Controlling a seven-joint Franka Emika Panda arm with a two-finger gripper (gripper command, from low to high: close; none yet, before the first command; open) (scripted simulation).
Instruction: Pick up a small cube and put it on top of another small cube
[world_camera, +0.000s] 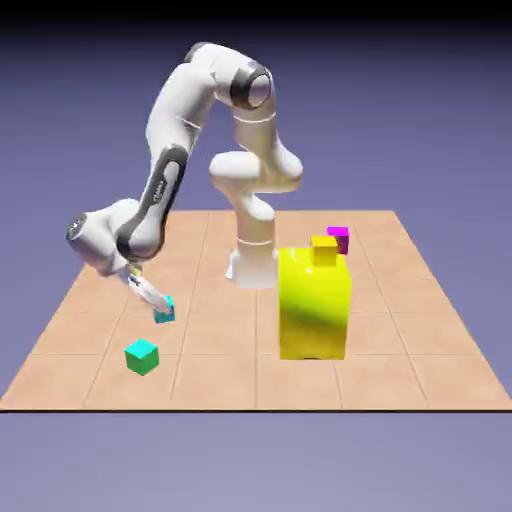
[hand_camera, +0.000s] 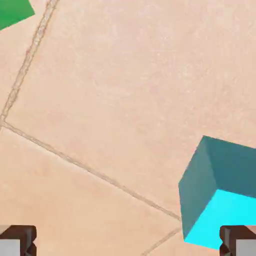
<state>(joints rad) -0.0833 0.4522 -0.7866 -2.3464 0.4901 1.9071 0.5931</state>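
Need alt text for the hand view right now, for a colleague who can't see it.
A small cyan cube sits lower right, against the right fingertip, not between the open gripper's fingers. A green cube's corner shows top left on the tan tiled table.

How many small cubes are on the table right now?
4. Cyan cube by the claw, teal cube nearer the front edge, magenta cube behind and a yellow cube on top of the big yellow block, which may hide more.

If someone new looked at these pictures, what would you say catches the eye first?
The big yellow block dominates the exterior view's right, with a smaller yellow cube and a magenta cube near its top. On that view's left, the white arm bends low, its gripper beside the small cyan cube. A greener teal cube sits nearer the camera.
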